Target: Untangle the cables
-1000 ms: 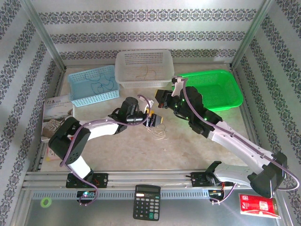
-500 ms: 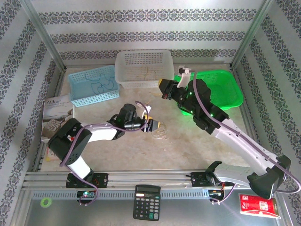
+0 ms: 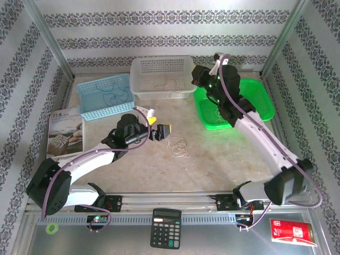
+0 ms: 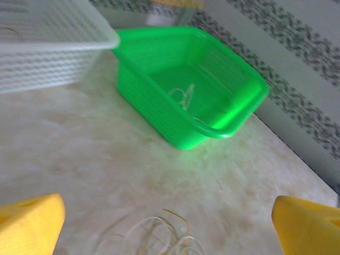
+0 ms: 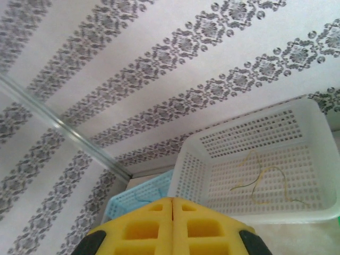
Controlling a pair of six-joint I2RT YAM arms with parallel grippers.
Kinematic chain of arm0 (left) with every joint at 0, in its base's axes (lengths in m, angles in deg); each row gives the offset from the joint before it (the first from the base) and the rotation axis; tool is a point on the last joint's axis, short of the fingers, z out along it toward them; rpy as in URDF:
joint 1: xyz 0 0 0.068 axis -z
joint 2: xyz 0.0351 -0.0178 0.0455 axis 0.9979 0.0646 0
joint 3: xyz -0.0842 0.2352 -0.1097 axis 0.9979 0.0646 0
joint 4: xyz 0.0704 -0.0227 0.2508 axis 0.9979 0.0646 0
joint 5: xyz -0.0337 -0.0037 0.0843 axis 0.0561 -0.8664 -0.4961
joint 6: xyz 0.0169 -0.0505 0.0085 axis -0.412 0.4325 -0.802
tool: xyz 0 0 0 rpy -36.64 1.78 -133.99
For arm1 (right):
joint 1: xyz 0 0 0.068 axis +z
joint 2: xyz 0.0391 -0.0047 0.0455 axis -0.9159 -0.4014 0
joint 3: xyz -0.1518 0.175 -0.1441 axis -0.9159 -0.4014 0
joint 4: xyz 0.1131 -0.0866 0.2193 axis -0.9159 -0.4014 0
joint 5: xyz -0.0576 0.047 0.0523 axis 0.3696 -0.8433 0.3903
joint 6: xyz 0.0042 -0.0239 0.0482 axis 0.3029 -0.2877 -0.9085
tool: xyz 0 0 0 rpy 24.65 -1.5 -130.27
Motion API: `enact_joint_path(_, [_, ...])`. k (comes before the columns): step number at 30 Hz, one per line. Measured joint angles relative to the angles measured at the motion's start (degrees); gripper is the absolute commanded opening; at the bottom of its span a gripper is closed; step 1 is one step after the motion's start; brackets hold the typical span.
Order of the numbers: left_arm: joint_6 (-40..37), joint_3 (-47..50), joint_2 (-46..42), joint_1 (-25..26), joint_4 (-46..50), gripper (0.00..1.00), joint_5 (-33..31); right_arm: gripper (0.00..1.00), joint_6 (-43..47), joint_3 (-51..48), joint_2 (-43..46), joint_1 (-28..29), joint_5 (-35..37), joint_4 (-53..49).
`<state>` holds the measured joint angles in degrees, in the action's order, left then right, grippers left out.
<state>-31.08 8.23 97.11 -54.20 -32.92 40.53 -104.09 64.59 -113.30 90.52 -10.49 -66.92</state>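
Observation:
A loose bundle of whitish and tan cables lies on the table mid-centre. My left gripper hovers just left of it, open wide, its yellow fingertips far apart with the cables on the table between them. My right gripper is raised at the back, between the white basket and the green basket. Its yellow pads are pressed shut and nothing shows between them. A tan cable lies in the white basket, a whitish cable in the green one, a dark cable in the blue one.
White basket stands at the back centre, blue basket back left, green basket back right under the right arm. A booklet lies at the left, a calculator and red packet in front of the rail.
The right gripper left the middle of the table and swung up and back toward the baskets. The left gripper opened wide and drew slightly left; the bundle rests on the table.

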Motion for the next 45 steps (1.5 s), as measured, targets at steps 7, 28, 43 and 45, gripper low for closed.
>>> enact_joint_path(7, [4.24, -2.34, -1.97, -10.99, 8.57, 1.0, -1.79, 0.0, 0.0, 13.14, -15.34, -2.71, -1.97, 0.33])
enact_joint_path(28, [8.0, -8.09, -2.23, -17.97, 15.54, 1.0, 1.46, 0.49, 3.34, 63.04, -62.03, -4.26, -13.73, -10.19])
enact_joint_path(43, [11.39, -7.56, -1.27, -17.97, 15.3, 1.0, 7.28, 0.49, 9.01, 5.84, -14.99, 4.85, -12.81, -1.6])
enact_joint_path(45, [11.96, -6.93, -1.25, -17.88, 15.21, 1.0, 8.15, 0.49, 8.9, -2.99, -10.45, 5.46, -11.34, 0.11])
